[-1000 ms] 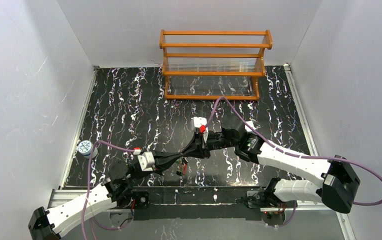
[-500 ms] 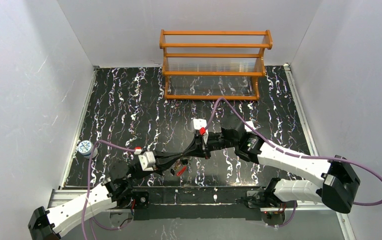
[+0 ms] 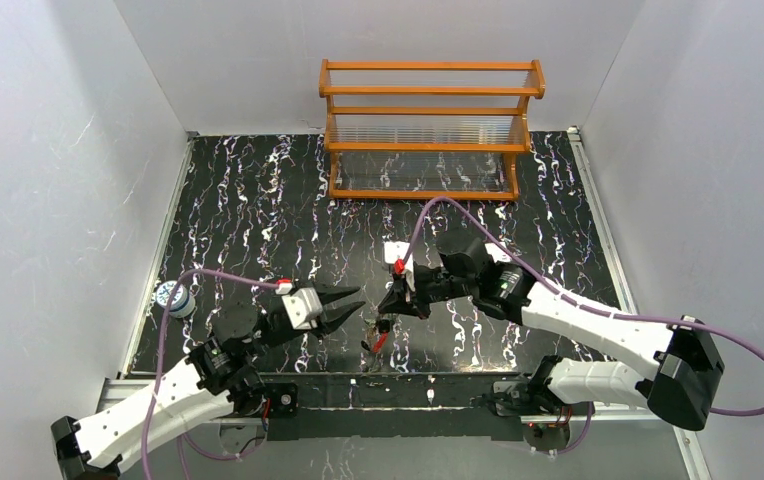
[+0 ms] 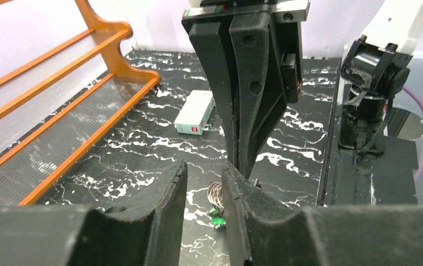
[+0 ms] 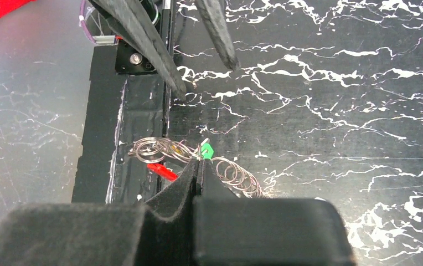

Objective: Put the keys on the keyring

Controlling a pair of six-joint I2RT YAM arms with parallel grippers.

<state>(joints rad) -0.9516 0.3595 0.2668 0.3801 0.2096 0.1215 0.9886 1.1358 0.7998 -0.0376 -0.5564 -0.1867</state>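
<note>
**Right fingers clamp the keyring tangle; left fingers spread beside it**

The right gripper (image 3: 388,312) points left and slightly down near the front edge of the black marbled counter (image 3: 258,210). Its fingers are pressed together on the keyring (image 5: 156,148), which shows here as a tangle of thin wire loops with a red strip (image 5: 162,170) along one side. A green key (image 5: 206,149) sits right at the fingertips, its head showing just past them. The tangle hangs well above the counter.

The left gripper (image 3: 356,298) is just beside it on the left, aimed at the right fingers. Its own fingers are spread and hold nothing.

A white box (image 4: 195,112) lies on the counter beyond the right gripper. An orange rack (image 3: 428,130) stands at the far edge.
</note>
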